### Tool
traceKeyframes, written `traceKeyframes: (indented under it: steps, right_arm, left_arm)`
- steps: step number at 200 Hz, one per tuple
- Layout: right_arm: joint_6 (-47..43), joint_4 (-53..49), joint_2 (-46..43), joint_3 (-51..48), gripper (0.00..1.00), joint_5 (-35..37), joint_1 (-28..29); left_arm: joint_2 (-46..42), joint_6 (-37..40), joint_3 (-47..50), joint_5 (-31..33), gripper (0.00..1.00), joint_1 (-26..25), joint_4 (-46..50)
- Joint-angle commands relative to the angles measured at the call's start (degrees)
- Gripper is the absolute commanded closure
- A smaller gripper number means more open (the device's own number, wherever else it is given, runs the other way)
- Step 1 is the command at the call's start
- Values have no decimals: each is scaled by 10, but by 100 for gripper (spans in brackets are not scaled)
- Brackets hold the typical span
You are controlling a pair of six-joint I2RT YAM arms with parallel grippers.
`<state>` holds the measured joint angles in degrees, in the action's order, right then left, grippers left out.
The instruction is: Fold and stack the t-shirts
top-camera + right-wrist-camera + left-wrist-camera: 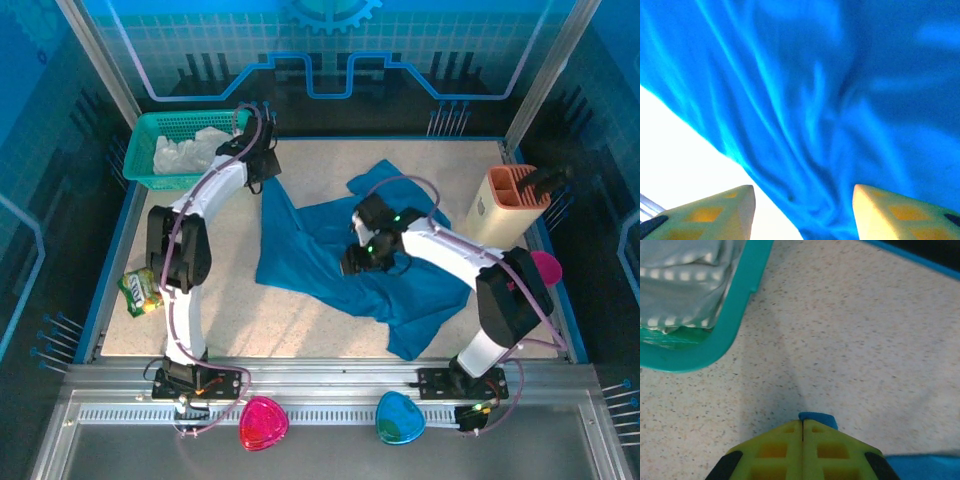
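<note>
Teal-blue t-shirt (300,250): it lies open and wrinkled across the middle of the table (230,320), with one sleeve pointing to the far right and one loose part hanging toward the near right edge. No clean fold is visible.
White t-shirt (190,150): it sits crumpled inside the green basket (140,150) at the far left corner, not laid out on the table.
Left gripper (803,422): its fingers are pressed together on a small tip of the teal-blue cloth. In the top view this pinch is at the far left corner of the shirt, just beside the basket.
Right gripper (802,192): its fingers are spread apart above the blue cloth, near the middle of the shirt, and nothing is between them.
Done: I judge almost nothing; at most one corner is being pulled to flatten the shirt.
Left to do: smoothing and folding the teal-blue shirt, taking the white one out of the basket, folding it, and putting one on the other.
Stack: none on the table.
</note>
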<state>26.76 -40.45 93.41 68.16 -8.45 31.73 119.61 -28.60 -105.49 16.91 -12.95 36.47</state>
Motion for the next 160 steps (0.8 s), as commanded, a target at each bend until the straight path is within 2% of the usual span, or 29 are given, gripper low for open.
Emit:
traceKeyframes:
  steps: [1, 41, 72, 107, 160]
  right_arm:
    - [-24, 4, 13, 63, 47, 13, -70]
    - [-53, 8, 185, 215, 58, -4, -166]
    - [-52, -32, 323, 348, 75, -13, -206]
    - [-14, -44, 427, 432, 81, -28, -231]
    - [42, -121, 566, 618, 82, -13, -264]
  left_arm:
    - [34, -15, -46, 37, 100, 0, 65]
    - [85, -14, -102, 59, 100, -6, 98]
    - [109, -12, -132, 69, 100, -6, 115]
    - [128, -4, -159, 74, 100, -6, 125]
    - [187, 10, -252, 78, 100, -5, 162]
